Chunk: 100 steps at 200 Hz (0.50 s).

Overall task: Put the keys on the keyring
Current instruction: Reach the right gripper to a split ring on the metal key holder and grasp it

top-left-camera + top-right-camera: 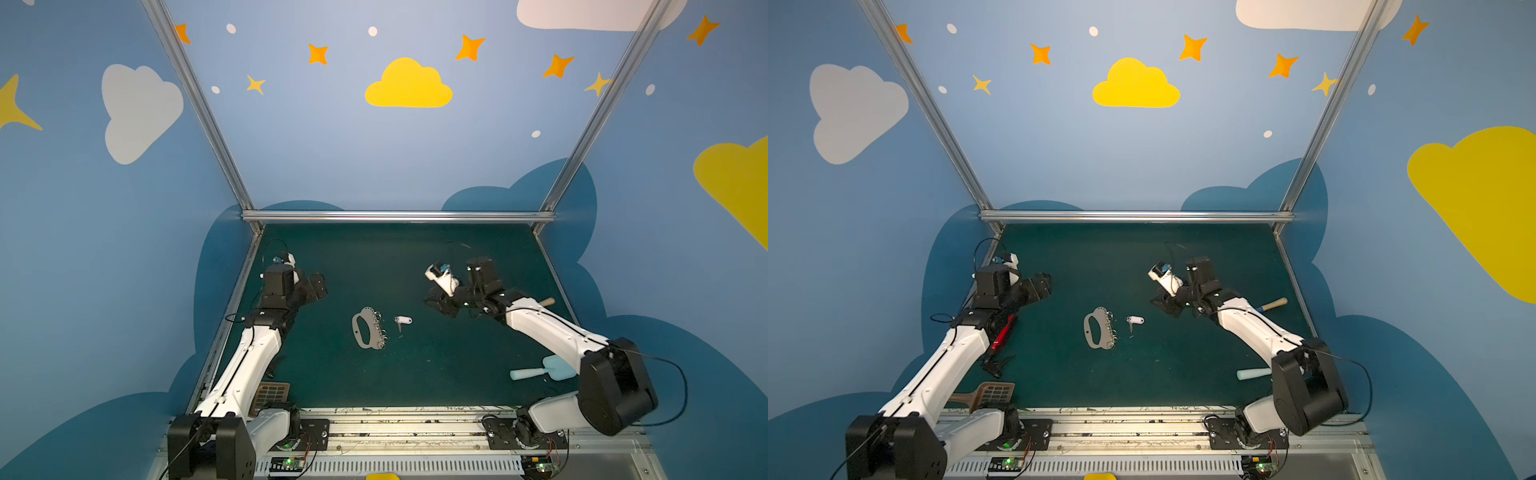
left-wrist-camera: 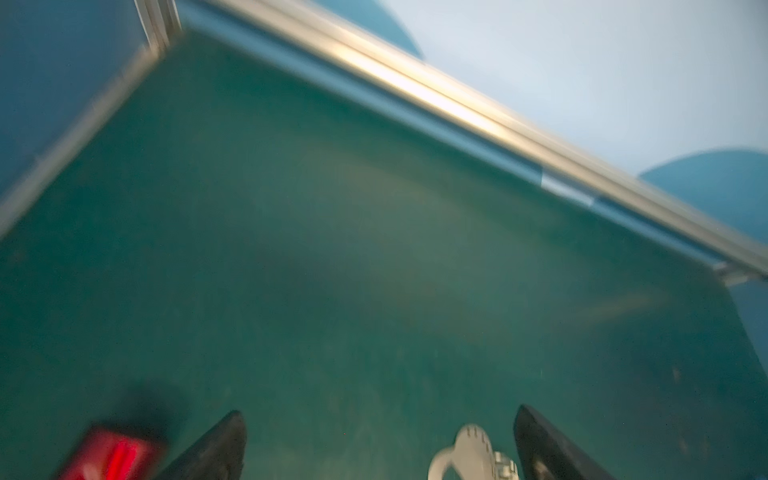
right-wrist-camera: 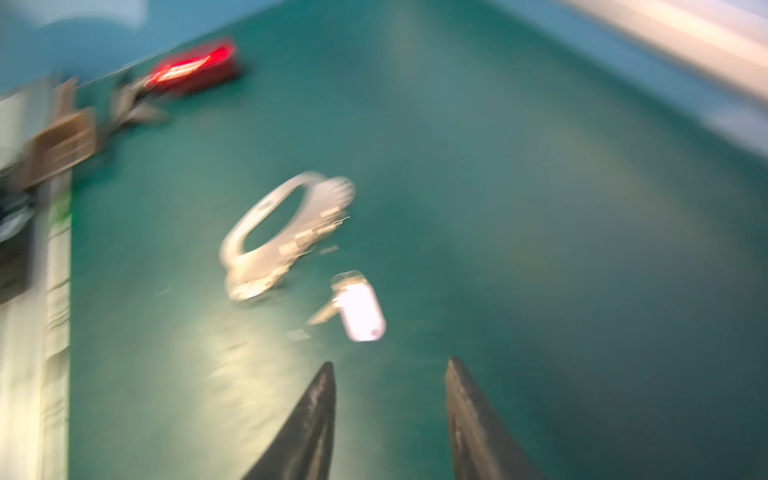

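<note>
Keyring lies flat on the green table, roughly midway between the two arms. In both top views the keyring has its split rings along the edge that faces right. The key lies just beside that edge, not touching it, with its white head uppermost on the table and nothing holding it. It shows the same way in a top view.

The left tool hangs above the table's left side, well apart from the keyring. Its jaws stand wide apart and empty, as the blurred left wrist view confirms for the left tool. One end of the keyring shows between the fingers there, with the red gadget off to one side.

The right tool hangs above the table to the right of the key, clear of it. In the blurred right wrist view the right tool has its jaws apart with only bare table between them. The key lies just ahead of the fingertips, and the keyring lies beyond it.

A pale blue spatula lies near the right arm. The red gadget lies beside the left arm.
</note>
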Tool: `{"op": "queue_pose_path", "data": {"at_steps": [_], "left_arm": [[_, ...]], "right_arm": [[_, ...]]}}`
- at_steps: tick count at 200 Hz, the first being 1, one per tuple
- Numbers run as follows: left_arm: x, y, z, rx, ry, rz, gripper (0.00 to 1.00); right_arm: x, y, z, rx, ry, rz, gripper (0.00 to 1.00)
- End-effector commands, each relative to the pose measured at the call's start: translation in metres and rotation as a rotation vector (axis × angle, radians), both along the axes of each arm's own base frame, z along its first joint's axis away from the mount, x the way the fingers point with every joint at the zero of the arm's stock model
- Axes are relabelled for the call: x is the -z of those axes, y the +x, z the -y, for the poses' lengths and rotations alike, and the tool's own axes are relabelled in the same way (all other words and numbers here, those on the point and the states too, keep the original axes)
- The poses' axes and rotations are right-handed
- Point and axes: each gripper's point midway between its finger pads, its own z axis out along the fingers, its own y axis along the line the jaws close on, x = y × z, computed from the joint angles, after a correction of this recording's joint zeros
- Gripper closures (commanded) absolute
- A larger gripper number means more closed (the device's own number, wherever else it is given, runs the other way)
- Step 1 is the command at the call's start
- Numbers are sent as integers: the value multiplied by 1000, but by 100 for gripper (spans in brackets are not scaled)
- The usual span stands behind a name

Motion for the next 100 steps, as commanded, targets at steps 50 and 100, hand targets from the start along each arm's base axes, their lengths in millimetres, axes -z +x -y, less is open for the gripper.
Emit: {"op": "queue_pose_path", "data": {"at_steps": [50, 100], "left_arm": [[7, -22, 16, 20, -6, -42, 0], [10, -19, 26, 48, 8, -48, 1]], "right_arm": [[78, -56, -71, -141, -335, -166, 70], [100, -51, -74, -113, -529, -194, 78]]}}
